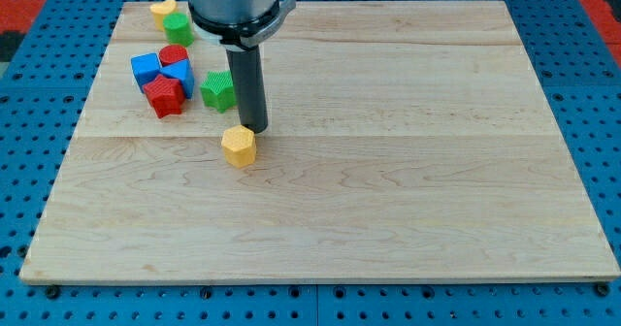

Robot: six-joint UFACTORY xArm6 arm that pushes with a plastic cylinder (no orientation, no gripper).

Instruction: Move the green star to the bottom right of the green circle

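One tip (254,129) (bare rod, no tool) between green star (218,90) and yellow block (239,145).

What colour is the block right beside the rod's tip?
Yellow: the yellow block sits just below-left of my tip, shown in the camera view.

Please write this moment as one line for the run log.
my tip: just above-right of yellow block | green star: left of rod, apart | green circle: top left, beside yellow heart | task: not done

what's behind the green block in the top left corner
A yellow block sits just behind and to the view's left of that green block; the arm's housing covers the board to its right.
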